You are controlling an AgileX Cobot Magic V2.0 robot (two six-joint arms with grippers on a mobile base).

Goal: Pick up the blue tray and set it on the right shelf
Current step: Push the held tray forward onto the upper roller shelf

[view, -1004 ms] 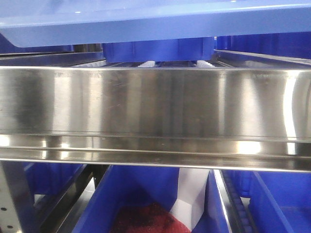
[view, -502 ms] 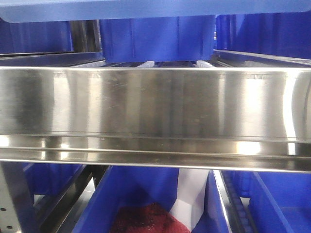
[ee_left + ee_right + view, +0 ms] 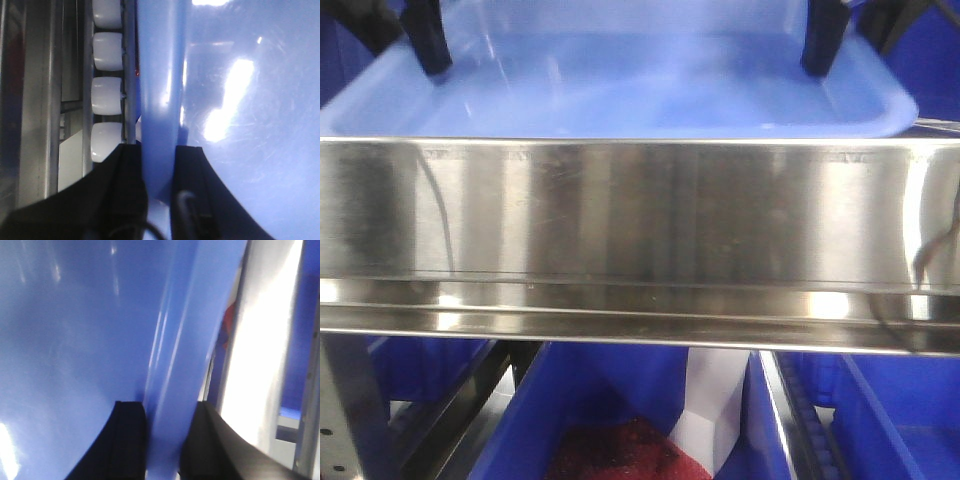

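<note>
The shallow glossy periwinkle-blue plastic tray point(image 3: 650, 95) is over the brushed stainless-steel rack shelf point(image 3: 640, 210), just behind its shiny front rail. The left tool point(image 3: 157, 155) and right tool point(image 3: 167, 410) each pinch a side rim.

A brushed stainless-steel rack shelf point(image 3: 640, 210) spans the front view. Its wide front rail is streaked with bright patches of reflected light, strongest along the lower lip. A row of white plastic rollers point(image 3: 106, 95) runs along one of its metal tracks. Below the rail, a grey steel upright post point(image 3: 345, 410) with small holes stands at the left. Deep dark-blue plastic storage bins point(image 3: 590, 390) fill the lower level. One holds a crumpled dark red item beside a white sheet-like piece point(image 3: 715, 400).
</note>
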